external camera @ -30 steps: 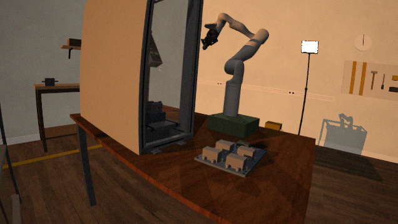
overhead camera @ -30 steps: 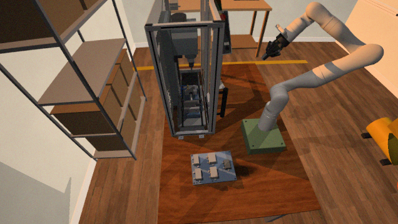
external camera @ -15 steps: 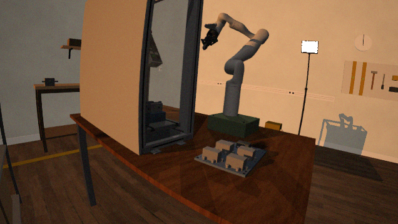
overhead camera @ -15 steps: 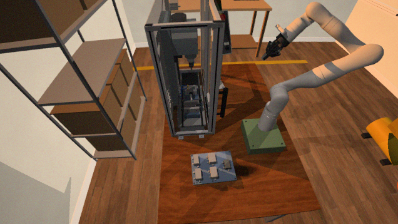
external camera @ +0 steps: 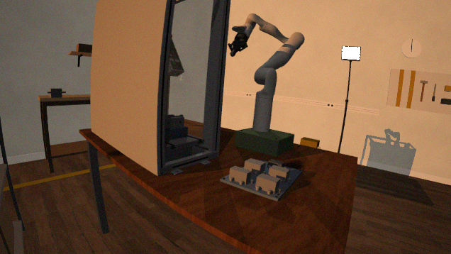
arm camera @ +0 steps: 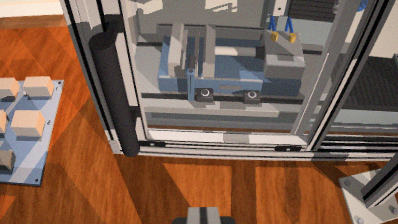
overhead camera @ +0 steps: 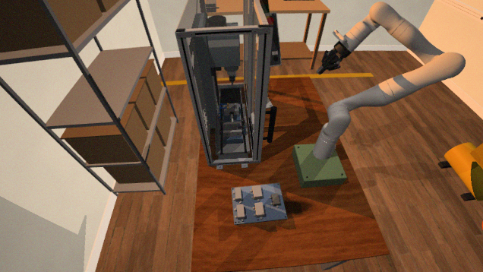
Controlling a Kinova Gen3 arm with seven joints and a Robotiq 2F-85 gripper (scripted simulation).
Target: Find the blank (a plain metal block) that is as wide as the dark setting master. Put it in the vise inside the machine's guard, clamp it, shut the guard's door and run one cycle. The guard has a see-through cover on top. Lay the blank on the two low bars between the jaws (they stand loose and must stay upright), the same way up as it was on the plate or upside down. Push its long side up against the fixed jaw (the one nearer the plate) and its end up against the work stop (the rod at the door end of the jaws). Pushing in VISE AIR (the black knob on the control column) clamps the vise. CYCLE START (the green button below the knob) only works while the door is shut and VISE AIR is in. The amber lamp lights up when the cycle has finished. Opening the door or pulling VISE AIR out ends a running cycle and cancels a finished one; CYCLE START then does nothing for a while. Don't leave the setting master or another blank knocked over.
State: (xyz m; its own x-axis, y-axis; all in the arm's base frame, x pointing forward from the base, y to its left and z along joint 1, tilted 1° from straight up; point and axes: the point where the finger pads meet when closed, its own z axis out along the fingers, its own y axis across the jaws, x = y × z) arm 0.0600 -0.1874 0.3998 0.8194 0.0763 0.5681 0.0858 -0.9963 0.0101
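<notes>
Four pale blanks (overhead camera: 259, 209) (external camera: 267, 183) (arm camera: 27, 123) are sitting with the dark setting master (overhead camera: 275, 199) (external camera: 276, 162) (arm camera: 6, 160) on the blue plate (overhead camera: 249, 204) (external camera: 248, 186) (arm camera: 42, 172), near the guard (overhead camera: 262, 95) (external camera: 216, 78) (arm camera: 225, 155), which is enclosing the vise (overhead camera: 231, 114) (arm camera: 225, 85); the gripper (overhead camera: 320, 71) (external camera: 232, 54) (arm camera: 204, 215) is hovering high outside, closed on nothing.

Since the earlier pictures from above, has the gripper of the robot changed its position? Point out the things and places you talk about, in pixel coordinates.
No. In the top view, the gripper (overhead camera: 321, 71) (arm camera: 203, 220) hangs at the same place near the yellow floor line (overhead camera: 342, 75), just above it.
</notes>
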